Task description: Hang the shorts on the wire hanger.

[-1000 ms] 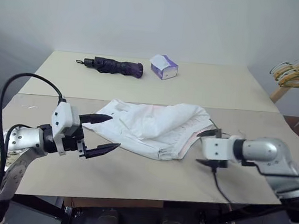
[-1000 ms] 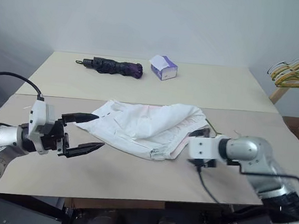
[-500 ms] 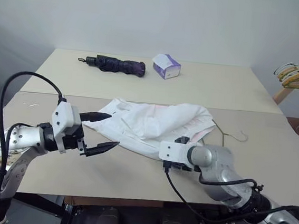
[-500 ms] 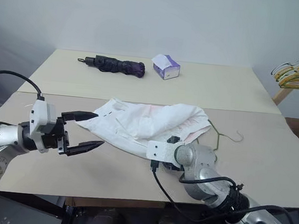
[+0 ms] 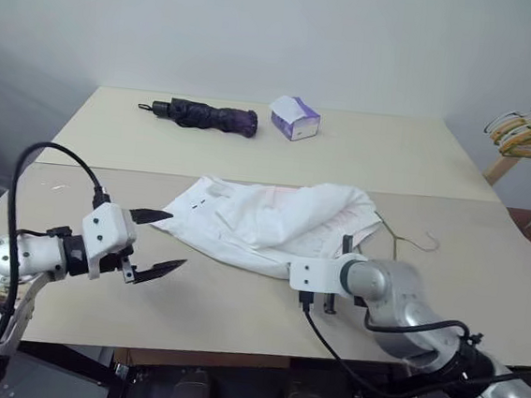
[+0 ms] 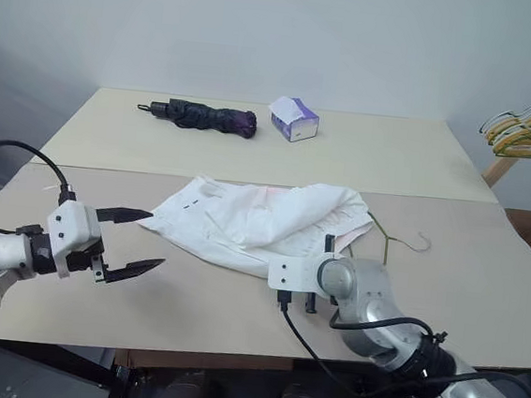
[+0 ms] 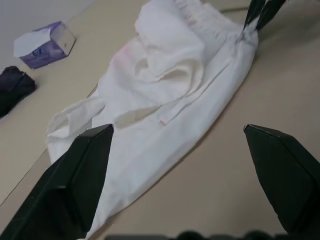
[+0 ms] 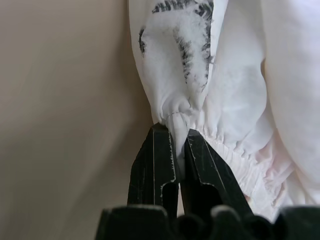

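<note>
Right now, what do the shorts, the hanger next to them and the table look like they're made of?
The shorts look like thin white woven cloth, matte, wrinkled, with a gathered elastic band where the right claw pinches it. The hanger looks like thin metal wire with a green-yellow coating, judging by its slim bent hook. The table seems a pale, smooth laminate or painted board; which one is unclear.

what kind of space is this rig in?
Probably an indoor test room, not a home: bare table against a plain wall, with stray props, a folded umbrella, tissue box and white shorts.
</note>
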Robot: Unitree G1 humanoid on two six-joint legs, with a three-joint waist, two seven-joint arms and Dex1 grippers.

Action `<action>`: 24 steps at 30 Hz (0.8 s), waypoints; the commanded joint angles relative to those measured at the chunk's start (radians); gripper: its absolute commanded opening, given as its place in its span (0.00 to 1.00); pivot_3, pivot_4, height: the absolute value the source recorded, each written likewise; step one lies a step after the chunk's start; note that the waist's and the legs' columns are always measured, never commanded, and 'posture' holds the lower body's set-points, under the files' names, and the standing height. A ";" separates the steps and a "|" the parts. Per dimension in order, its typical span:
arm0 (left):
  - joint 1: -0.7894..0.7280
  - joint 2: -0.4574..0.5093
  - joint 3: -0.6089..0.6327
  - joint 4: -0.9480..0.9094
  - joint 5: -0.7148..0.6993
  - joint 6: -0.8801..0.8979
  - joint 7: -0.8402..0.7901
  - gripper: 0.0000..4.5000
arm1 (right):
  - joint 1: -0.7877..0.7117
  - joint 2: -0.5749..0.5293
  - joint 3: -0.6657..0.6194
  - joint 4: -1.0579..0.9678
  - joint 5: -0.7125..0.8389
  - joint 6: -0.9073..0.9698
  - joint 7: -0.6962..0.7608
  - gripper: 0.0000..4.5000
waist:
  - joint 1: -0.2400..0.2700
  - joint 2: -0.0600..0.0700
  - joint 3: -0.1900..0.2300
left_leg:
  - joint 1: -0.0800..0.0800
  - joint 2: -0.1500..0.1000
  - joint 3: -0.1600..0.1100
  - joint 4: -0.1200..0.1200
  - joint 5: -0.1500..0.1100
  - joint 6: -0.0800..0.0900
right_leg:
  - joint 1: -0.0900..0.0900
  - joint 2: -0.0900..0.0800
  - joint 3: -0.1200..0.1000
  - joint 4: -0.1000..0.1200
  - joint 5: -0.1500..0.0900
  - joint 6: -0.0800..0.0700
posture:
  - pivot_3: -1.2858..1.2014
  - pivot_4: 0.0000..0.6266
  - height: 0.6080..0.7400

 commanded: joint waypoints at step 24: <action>-0.440 -0.113 -0.394 0.728 0.667 -0.500 0.445 0.09 | 0.076 -0.061 -0.251 0.018 0.105 -0.217 -0.007 0.00 | -0.013 0.002 -0.023 | -0.002 0.000 0.003 0.005 0.001 0.002 | 0.001 0.000 0.000 0.009 0.000 0.003 | 0.48 0.00 1.00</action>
